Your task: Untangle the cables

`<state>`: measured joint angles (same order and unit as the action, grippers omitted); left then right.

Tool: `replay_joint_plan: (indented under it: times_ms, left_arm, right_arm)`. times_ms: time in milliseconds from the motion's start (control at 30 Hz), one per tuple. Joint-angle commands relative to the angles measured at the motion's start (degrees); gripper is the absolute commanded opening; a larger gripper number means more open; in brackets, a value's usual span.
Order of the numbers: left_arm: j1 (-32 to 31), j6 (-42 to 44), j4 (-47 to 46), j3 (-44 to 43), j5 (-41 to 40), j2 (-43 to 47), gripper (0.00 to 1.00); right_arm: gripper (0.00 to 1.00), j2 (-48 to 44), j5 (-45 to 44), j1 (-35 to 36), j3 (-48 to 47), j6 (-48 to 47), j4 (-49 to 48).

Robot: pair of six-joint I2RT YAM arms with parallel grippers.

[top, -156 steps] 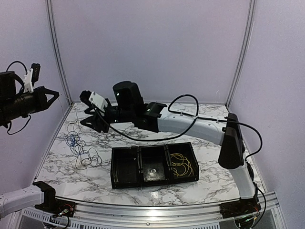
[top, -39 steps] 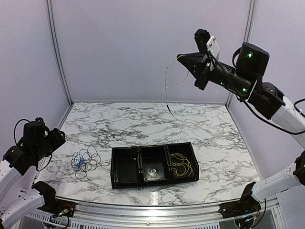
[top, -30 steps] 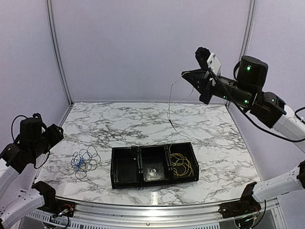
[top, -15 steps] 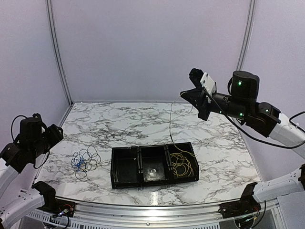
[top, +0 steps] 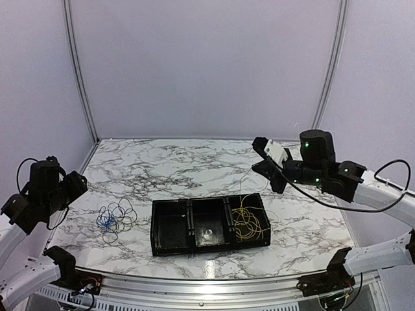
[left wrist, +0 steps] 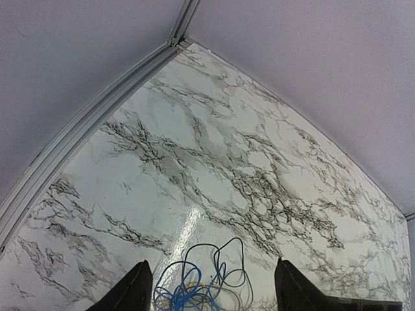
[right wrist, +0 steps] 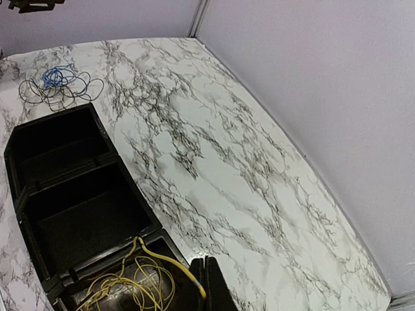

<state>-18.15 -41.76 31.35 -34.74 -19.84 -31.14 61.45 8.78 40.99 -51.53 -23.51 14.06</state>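
From where I sit, the job looks about one third done: the yellow cable (top: pixel 246 223) is on its own, piled in the right-hand compartment of the black tray (top: pixel 170 249) at lower centre of the top view, while the middle and left compartments hold no cable. Two yellow strands rise from that pile toward the right gripper (right wrist: pixel 206 267), which hangs well above the tray's right end. In the right wrist view, at the bottom centre of the frame, its fingers are pressed together with a strand running up to their tip, so I judge the yellow is pinched there and not yet let go. What remains sits at the left of the top view on the marble table (top: pixel 194 175), well apart from the tray: the blue cable (top: pixel 107 221) and the dark cable (top: pixel 124 210) overlap in one small heap, the blue bunched at its left and the dark loops spreading to the right. Whether they are truly knotted I cannot tell at this size. The left gripper (left wrist: pixel 211 293) hovers above that heap at the left edge of the top view, jaws spread wide with nothing between them. I reckon those two need pulling apart and, probably, a compartment each
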Motion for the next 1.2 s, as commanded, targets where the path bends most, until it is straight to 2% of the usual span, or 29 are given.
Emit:
replay_joint_plan:
  times_ms: [0,167,433,600,1167]
  left_arm:
    - [0.1,1.8,1.0,-2.1,-0.5,-1.5,0.68]
    - [0.1,2.2,1.1,-2.4,-0.7,-2.2,0.68]
    - [0.1,0.0,0.9,0.2,-1.1,-0.9,0.68]
    - [0.1,-2.3,0.5,2.7,-1.2,1.1,0.68]
    - [0.1,-3.9,0.1,6.0,-1.9,8.5,0.68]
  right_arm:
    - [0.00,2.2,-1.1,-2.6,1.1,1.5,-2.3]
    - [0.00,3.8,-0.3,-2.8,3.2,-1.2,-3.5]
    - [0.00,6.6,-0.4,-2.6,5.2,-3.7,3.4]
    - [0.00,9.3,1.3,-1.6,6.2,-2.7,2.4]
    - [0.00,24.5,-4.0,3.8,2.8,-2.4,1.1]
